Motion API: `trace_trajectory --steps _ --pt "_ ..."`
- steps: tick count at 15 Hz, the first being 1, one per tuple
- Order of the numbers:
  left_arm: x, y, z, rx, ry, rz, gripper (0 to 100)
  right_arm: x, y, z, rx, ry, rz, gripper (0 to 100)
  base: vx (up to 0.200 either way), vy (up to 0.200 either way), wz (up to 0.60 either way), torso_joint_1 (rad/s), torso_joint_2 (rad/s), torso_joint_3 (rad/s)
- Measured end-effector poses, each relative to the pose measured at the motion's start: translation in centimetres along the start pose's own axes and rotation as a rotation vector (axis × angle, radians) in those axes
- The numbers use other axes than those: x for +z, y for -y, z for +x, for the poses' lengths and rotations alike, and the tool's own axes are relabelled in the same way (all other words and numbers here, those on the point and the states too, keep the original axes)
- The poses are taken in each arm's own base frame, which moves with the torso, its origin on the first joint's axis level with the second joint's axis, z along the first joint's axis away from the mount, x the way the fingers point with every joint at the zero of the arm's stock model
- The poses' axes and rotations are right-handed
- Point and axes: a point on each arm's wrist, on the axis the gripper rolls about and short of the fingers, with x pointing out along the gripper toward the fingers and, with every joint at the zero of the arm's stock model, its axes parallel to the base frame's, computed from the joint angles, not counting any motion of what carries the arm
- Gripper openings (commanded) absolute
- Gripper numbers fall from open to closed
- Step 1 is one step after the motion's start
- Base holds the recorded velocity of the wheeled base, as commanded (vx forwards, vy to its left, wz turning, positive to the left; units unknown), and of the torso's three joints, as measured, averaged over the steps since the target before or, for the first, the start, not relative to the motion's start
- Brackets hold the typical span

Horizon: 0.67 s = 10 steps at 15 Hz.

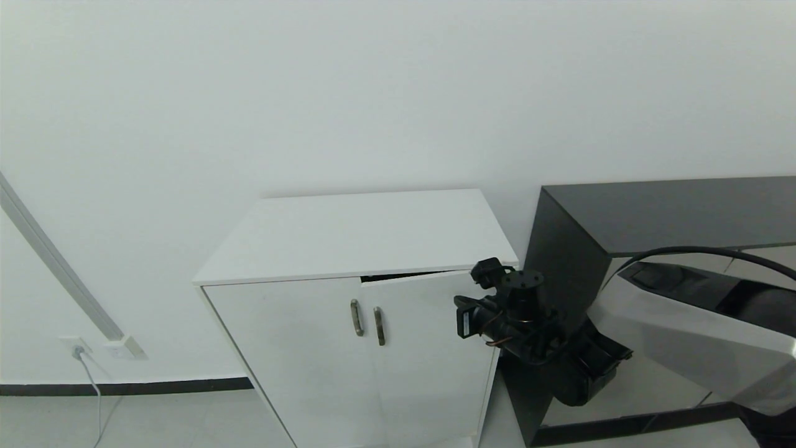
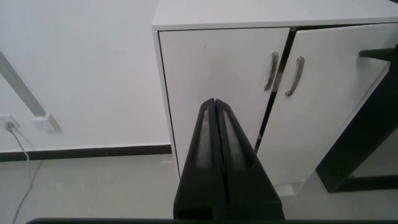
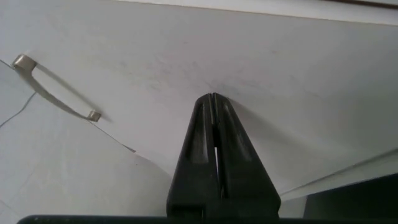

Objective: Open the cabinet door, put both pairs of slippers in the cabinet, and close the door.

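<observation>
The white cabinet (image 1: 354, 236) stands against the wall with two doors. Its left door (image 2: 217, 68) is closed. The right door (image 1: 429, 367) stands slightly ajar, with a dark gap (image 1: 404, 275) under the top panel. Two vertical metal handles (image 1: 356, 317) (image 1: 379, 325) sit side by side at the middle. My right gripper (image 3: 213, 97) is shut, its tips at the face of the right door, well away from that door's handle (image 3: 53, 87). My right wrist (image 1: 516, 311) hangs by the door's outer edge. My left gripper (image 2: 214, 102) is shut and holds nothing, low in front of the left door.
A black sideboard (image 1: 622, 211) stands close to the cabinet's right side. On the wall to the left are a slanted grey rail (image 1: 56, 267) and a socket (image 1: 78, 350) with a cable running down. Pale floor tiles (image 2: 93, 186) lie in front.
</observation>
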Motion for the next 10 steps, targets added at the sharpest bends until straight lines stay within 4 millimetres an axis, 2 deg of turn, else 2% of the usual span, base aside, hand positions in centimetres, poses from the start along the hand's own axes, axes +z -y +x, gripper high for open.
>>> trace_trajectory --steps 10 --pt "0.0 0.0 0.0 0.0 0.0 0.0 0 -0.28 0.53 0.85 -0.032 0.008 0.003 0 0.0 0.0 0.0 0.0 0.0 0.0"
